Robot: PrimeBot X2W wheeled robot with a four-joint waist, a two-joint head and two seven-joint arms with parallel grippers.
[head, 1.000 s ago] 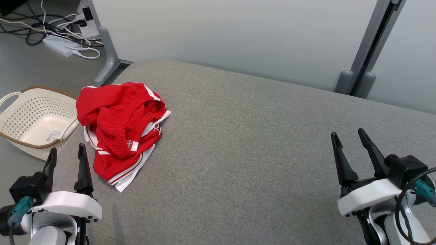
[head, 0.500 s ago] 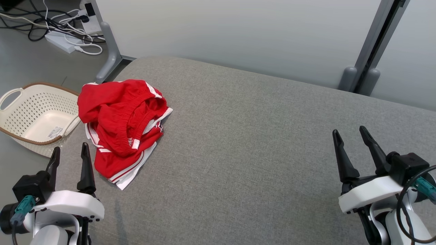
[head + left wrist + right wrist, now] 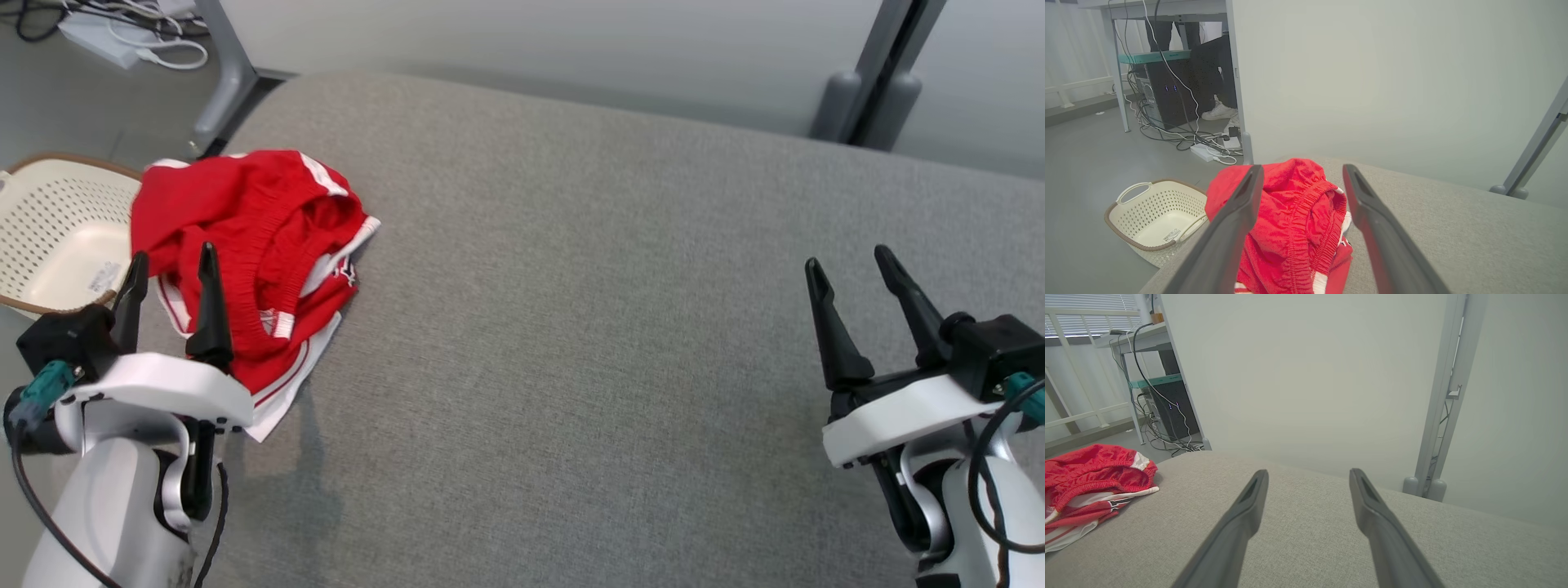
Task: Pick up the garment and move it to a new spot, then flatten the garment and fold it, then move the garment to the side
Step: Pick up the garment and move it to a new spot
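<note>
We saw a broad desk padded in grey woven fabric [image 3: 571, 327]. One crumpled red garment with white stripes [image 3: 245, 220] lay on it, near its rounded far-left corner. On the grey floor [image 3: 65, 98] just beside that edge stood a cream perforated plastic basket [image 3: 49, 220].

A pale partition wall [image 3: 531, 41] stood behind the grey fabric-covered bench [image 3: 571, 327]. Beside it, a desk [image 3: 1200, 5] sheltered a dark computer tower [image 3: 1167, 98] and tangled cables [image 3: 1167, 136] on the grey floor [image 3: 1081, 163]. Blinds [image 3: 1086, 302] covered a window.
</note>
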